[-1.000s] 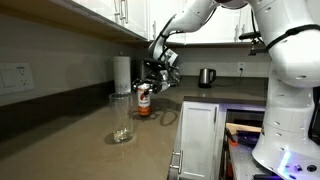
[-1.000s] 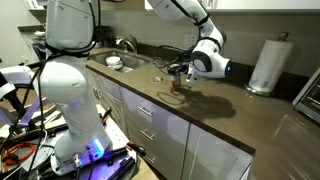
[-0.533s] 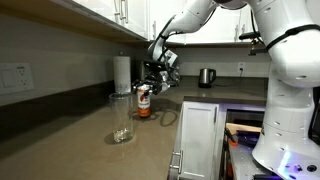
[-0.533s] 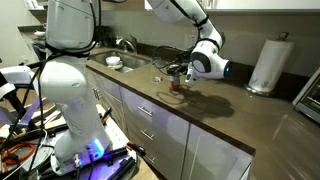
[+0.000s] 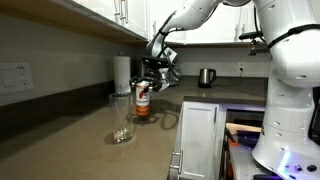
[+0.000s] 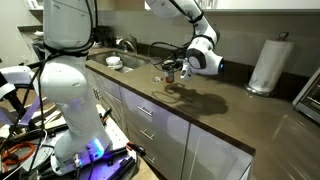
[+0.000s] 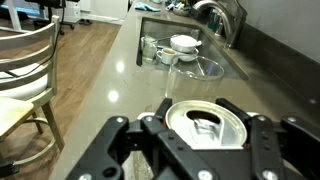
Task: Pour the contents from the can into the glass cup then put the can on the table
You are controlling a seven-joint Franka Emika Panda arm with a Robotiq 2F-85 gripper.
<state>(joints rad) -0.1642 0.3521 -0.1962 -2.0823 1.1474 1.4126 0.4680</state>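
My gripper (image 5: 148, 82) is shut on the can (image 5: 143, 100), white above and orange-red below, and holds it upright just above the table (image 5: 85, 150). The glass cup (image 5: 122, 118), clear and tall, stands on the table close in front of the can and a little apart from it. In the wrist view the can's opened silver top (image 7: 205, 122) sits between the black fingers of the gripper (image 7: 207, 140). The gripper (image 6: 178, 68) and can (image 6: 170, 73) also show over the table (image 6: 215, 105). I can faintly make out the glass there.
A white paper towel roll (image 5: 121, 73) stands behind the can, also visible in an exterior view (image 6: 268, 65). A steel kettle (image 5: 206, 77) is further back. A sink (image 7: 185, 55) with dishes lies beyond the can. Cabinets hang overhead.
The gripper has lifted the can a little off the table. The glass cup has not moved.
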